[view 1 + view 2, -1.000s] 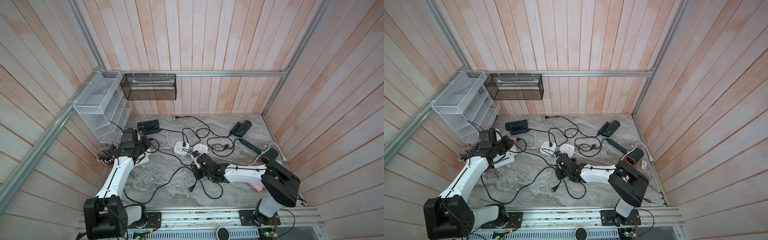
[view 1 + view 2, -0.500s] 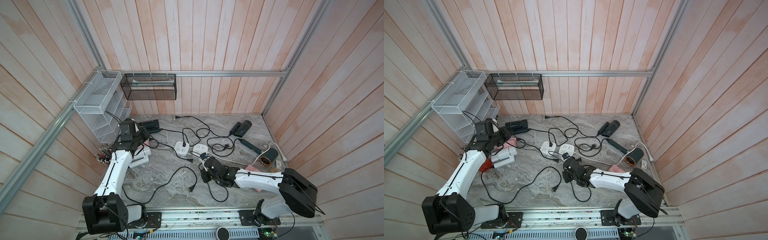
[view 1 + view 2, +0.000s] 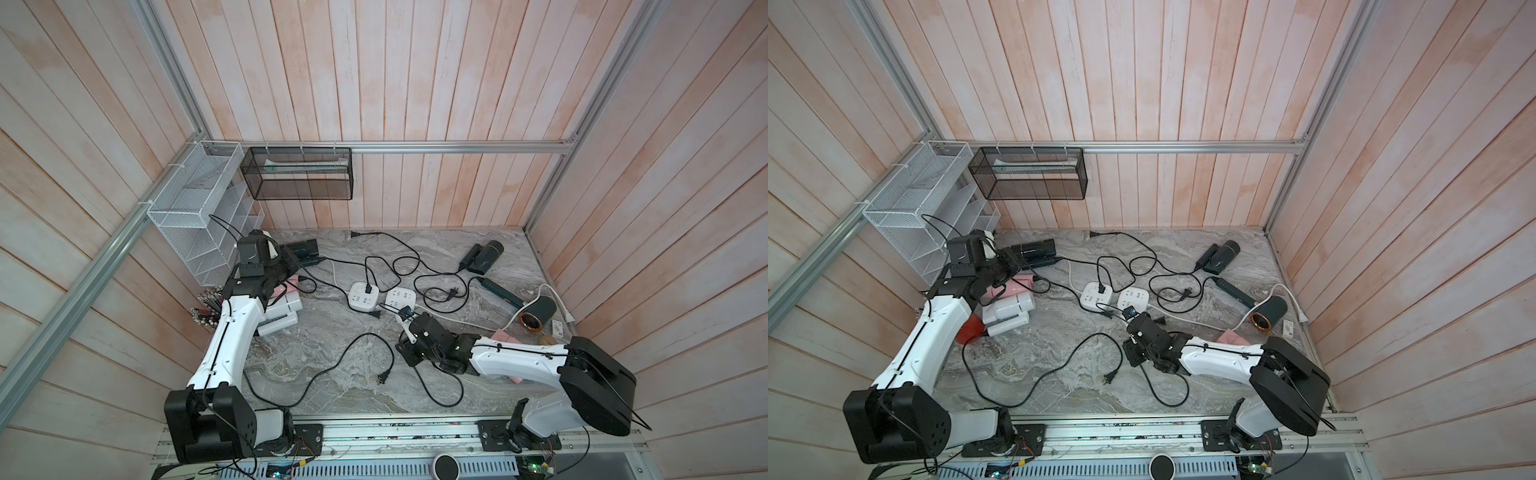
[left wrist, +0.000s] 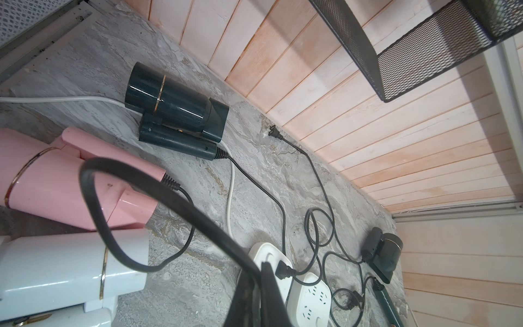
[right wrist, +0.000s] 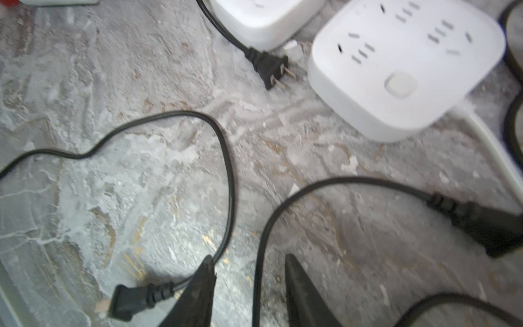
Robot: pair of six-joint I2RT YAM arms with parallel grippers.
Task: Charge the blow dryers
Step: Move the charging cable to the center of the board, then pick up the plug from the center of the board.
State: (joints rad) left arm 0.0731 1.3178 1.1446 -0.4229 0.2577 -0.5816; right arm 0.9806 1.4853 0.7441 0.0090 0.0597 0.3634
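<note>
Lie on table [image 3: 1017,357], cylinder-barrelled. Left of top-view frame, handles folded: dark dryer [image 3: 1034,249], pink dryer [image 3: 1017,284], pale grey dryer [image 3: 1009,307]. Right: black dryer [image 3: 1223,253], copper-mouthed dryer [image 3: 1271,311]. Left fingers [image 4: 254,300] pinched on black cord [image 4: 203,226]; right fingers [image 5: 202,288] apart, empty.

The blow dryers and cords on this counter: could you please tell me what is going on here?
The left end effector is shut on a black cord that seems to run from a pink blow dryer. The right end effector is open just above the counter; another cord passes between its jaws, unclamped. One plug sits in a white power strip; the strip beside it has none, and a loose plug lies nearby.
</note>
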